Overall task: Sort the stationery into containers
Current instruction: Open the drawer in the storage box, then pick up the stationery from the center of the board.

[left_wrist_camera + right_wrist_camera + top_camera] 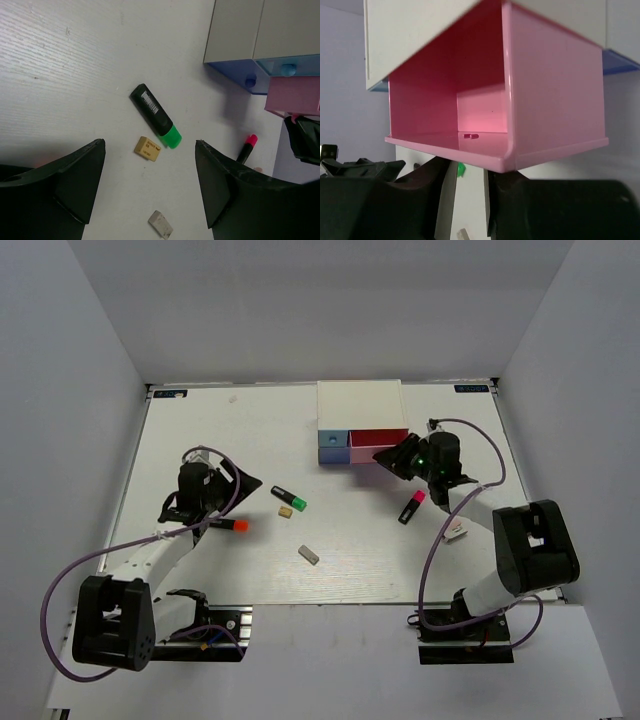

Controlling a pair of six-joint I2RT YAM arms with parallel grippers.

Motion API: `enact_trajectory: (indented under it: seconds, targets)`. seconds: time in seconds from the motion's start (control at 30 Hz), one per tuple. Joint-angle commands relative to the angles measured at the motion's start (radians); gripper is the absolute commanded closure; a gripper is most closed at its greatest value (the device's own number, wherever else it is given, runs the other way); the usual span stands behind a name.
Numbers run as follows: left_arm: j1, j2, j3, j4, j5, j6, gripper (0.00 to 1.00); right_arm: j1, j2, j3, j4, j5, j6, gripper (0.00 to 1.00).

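The white drawer unit (360,400) stands at the back. Its pink drawer (378,440) is pulled out, beside the light blue drawer (331,447). My right gripper (386,456) is at the pink drawer's front (550,90). Its fingers (432,185) are close together under the front wall, where the knob is hidden. My left gripper (236,483) is open and empty above the table. The green-capped highlighter (156,116), tan eraser (148,148) and grey eraser (160,224) lie ahead of it. An orange-red-capped highlighter (232,525) lies near the left arm.
A pink-capped highlighter (411,507) and a pinkish-white eraser (456,532) lie by the right arm. The purple-blue drawer (237,75) is shut below the light blue one (290,67). The pink drawer holds nothing that I can see. Grey walls enclose the table.
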Motion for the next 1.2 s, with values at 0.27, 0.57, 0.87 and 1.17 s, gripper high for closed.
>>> enact_trajectory:
  seconds: [0.27,0.57,0.87,1.17]
  targets:
    - [-0.004,-0.122,0.029,-0.207,-0.102,-0.178,0.18,0.016,-0.099,-0.076,-0.025,-0.030,0.009,0.83]
    - [-0.004,-0.075,0.083,-0.426,-0.194,-0.283,0.22,0.027,-0.113,-0.090,-0.047,-0.036,0.006,0.31]
    - [-0.004,0.075,0.192,-0.642,-0.262,-0.312,0.52,0.021,-0.199,-0.128,-0.136,-0.074,-0.039,0.28]
    - [-0.004,0.204,0.235,-0.702,-0.291,-0.281,0.38,0.021,-0.285,-0.148,-0.110,-0.109,-0.161,0.28]
